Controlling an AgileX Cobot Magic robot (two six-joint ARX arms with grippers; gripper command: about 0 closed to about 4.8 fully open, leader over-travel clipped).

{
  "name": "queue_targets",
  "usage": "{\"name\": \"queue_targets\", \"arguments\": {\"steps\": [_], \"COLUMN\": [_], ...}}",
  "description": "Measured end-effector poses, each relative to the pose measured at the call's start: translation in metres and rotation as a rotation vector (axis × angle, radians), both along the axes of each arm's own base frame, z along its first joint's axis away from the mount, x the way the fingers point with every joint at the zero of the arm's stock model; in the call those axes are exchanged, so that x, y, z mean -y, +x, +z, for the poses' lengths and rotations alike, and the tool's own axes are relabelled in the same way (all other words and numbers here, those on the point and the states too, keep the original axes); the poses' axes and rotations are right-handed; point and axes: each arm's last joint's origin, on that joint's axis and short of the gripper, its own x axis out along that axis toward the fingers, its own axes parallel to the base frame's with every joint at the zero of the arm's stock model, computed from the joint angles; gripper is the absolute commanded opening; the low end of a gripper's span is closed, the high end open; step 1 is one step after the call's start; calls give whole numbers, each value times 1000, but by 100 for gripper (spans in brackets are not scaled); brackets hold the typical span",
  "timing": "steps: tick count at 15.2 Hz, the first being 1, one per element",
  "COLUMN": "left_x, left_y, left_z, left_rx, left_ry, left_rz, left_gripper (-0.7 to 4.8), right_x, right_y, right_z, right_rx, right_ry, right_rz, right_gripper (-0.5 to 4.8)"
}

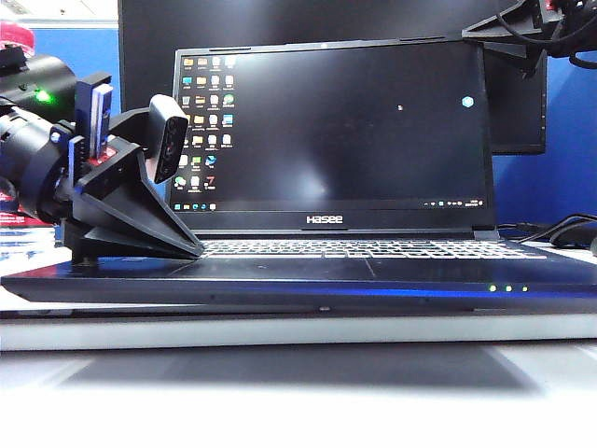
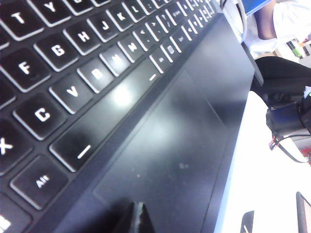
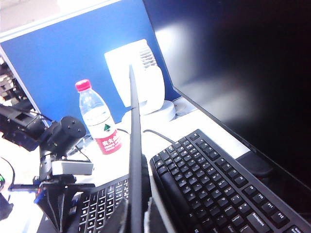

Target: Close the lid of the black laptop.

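Observation:
The black laptop (image 1: 373,271) stands open on the white table, its lit lid (image 1: 354,131) upright and showing "Hasee". My left gripper (image 1: 191,250) is shut, with its tip resting on the palm rest at the laptop's left end. In the left wrist view the closed left gripper (image 2: 137,208) touches the dark surface beside the touchpad (image 2: 175,155). My right gripper (image 1: 485,37) is at the lid's top right corner. The right wrist view shows the lid (image 3: 134,145) edge-on, and my right gripper (image 3: 136,213) is shut on it, one finger on each face.
A larger black monitor (image 3: 243,73) stands close behind the lid, with a separate black keyboard (image 3: 214,184) in front of it. A water bottle (image 3: 99,119) and a white fan (image 3: 141,77) stand by the blue partition (image 3: 58,58).

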Motion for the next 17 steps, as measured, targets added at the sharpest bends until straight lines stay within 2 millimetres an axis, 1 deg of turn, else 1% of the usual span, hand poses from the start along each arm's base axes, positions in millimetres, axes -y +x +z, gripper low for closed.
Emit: {"name": "queue_targets", "arguments": {"steps": [3, 5, 6, 10, 14, 17], "left_x": [0, 0, 0, 0, 0, 0], "left_y": [1, 1, 2, 2, 2, 3], "left_z": [0, 1, 1, 1, 1, 1], "left_rx": [-3, -11, -15, -18, -19, -23], "left_ry": [6, 2, -2, -1, 3, 3], "left_rz": [12, 23, 28, 34, 40, 47], "left_gripper": [-5, -5, -5, -5, -5, -5], "right_x": [-4, -8, -8, -8, -7, -8], "right_y": [-5, -13, -15, -19, -28, -34], "right_z": [6, 16, 18, 13, 3, 0], "right_rx": [-15, -8, -18, -30, -9, 6], "right_ry": [0, -3, -1, -4, -18, -27], "right_rz": [-2, -2, -2, -3, -3, 1], "right_gripper": [17, 19, 22, 22, 22, 22]}}
